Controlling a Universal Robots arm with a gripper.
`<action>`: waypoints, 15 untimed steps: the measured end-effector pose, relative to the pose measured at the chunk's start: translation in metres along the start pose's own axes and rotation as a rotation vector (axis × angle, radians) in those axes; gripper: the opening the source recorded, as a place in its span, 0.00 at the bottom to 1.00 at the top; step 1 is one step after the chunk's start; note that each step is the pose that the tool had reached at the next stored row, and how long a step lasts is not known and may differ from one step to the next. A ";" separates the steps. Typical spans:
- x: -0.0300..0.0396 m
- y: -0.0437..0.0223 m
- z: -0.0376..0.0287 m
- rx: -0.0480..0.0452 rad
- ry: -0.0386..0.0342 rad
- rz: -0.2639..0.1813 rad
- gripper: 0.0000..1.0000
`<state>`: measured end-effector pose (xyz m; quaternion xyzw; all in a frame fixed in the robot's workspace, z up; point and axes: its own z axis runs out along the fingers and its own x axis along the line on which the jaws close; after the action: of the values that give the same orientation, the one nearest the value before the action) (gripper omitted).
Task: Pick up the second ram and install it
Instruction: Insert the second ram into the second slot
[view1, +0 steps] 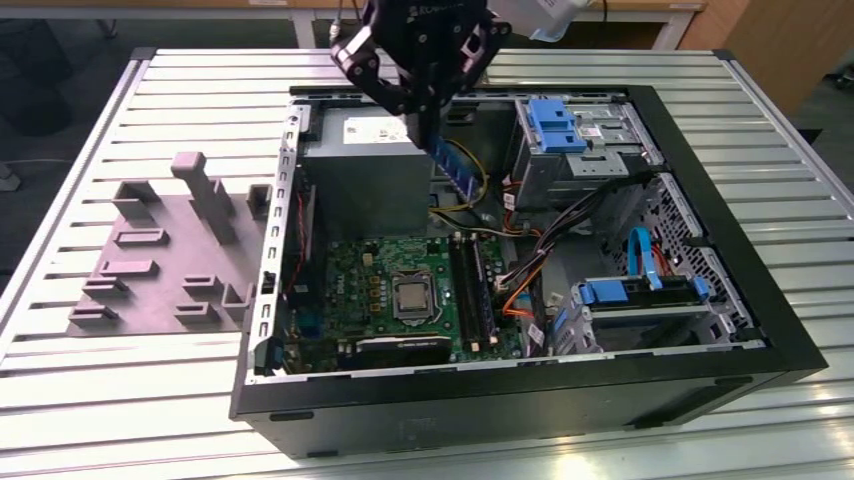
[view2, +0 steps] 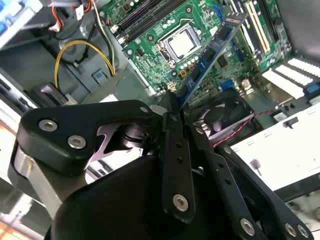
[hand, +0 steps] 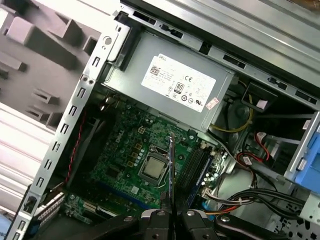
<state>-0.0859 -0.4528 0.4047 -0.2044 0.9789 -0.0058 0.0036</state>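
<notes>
The second ram (view1: 457, 166) is a dark blue-green stick hanging slanted below my gripper (view1: 426, 138), which is shut on its upper end. It hovers above the open computer case, over the edge of the grey power supply (view1: 363, 165) and apart from the green motherboard (view1: 387, 275). In the second wrist view the ram (view2: 210, 52) sticks out from my gripper (view2: 173, 103) toward the board. The first wrist view has the ram (hand: 171, 167) edge-on, standing out of my gripper (hand: 171, 214), near the long black sockets (hand: 194, 167).
The black case wall (view1: 534, 405) rings the work area. Blue drive cages (view1: 561, 125) and cable bundles (view1: 561, 235) crowd the exterior view's right. A grey moulded holder block (view1: 160, 255) lies on the slatted table at the exterior view's left.
</notes>
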 end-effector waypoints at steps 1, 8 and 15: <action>0.0000 0.0000 0.0001 0.0002 0.0003 0.018 0.14; 0.0000 0.0000 0.0012 0.0014 0.0023 0.145 0.14; 0.0000 0.0000 0.0023 0.0021 0.0040 0.272 0.14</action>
<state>-0.0860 -0.4528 0.4025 -0.0696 0.9975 -0.0067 0.0026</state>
